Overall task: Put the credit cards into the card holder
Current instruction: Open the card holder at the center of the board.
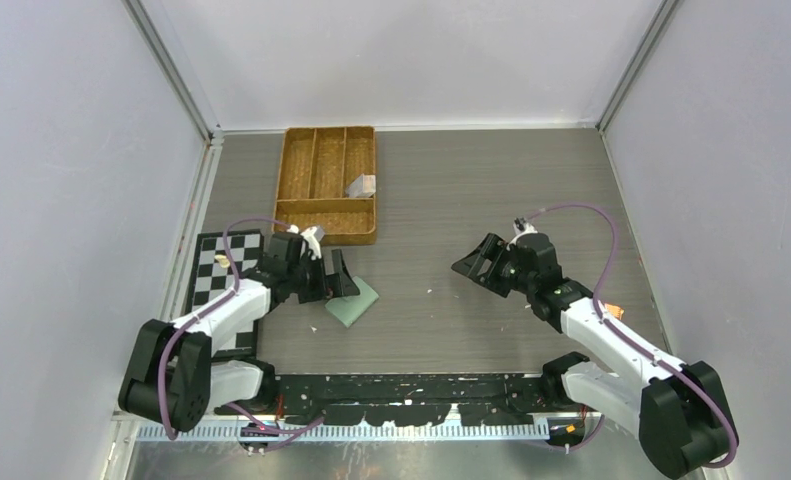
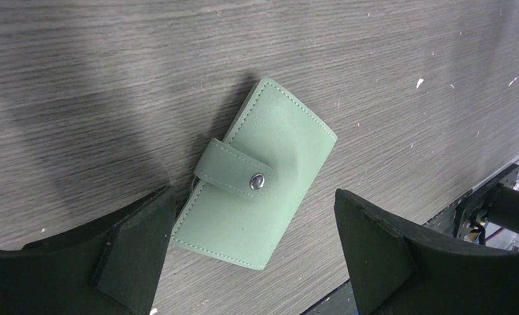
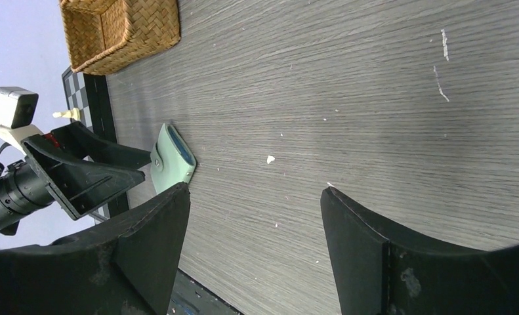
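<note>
- The worktop (image 1: 491, 200) is dark grey with a fine wood grain running sideways.
- A brown woven tray (image 1: 326, 238) sits at its far side, left of centre.
- A black-and-white chessboard (image 1: 214, 268) lies along the left edge.
- The green card holder (image 2: 269, 151) lies flat and askew just right of the chessboard, its strap snapped shut.
- Small white specks (image 3: 269, 159) are scattered across the surface.

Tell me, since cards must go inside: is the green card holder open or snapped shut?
Shut. The card holder lies folded on the table, its strap snapped down across the front.
</note>
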Controlling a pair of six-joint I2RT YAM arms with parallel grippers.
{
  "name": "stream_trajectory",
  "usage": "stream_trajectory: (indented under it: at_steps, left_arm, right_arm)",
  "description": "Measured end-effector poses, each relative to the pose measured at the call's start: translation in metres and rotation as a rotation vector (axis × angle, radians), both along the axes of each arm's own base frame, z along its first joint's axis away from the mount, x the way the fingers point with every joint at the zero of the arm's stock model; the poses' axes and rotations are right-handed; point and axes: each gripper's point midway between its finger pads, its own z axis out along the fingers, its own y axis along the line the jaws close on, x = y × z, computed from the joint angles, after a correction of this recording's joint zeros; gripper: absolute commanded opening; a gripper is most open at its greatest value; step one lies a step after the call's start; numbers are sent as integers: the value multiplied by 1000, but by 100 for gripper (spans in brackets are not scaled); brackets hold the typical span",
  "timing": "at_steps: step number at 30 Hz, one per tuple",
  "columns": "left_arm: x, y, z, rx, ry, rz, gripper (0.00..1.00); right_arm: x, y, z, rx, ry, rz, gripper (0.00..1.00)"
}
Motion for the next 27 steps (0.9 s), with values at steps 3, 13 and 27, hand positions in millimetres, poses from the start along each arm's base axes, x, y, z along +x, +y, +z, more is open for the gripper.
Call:
stream_trajectory:
  at_steps: [3, 13, 27]
  left_arm:
    - [-3, -4, -3, 2, 7, -17, 92]
    - [-18, -48, -1, -77, -32, -145, 92]
    - [-13, -47, 44, -69, -193, -69, 93]
  right_arm:
    - [-1, 2, 0, -1, -1, 7, 78]
    - [-8, 10, -10, -22, 26, 53, 71]
    - [15, 57, -12, -62, 45, 288, 51]
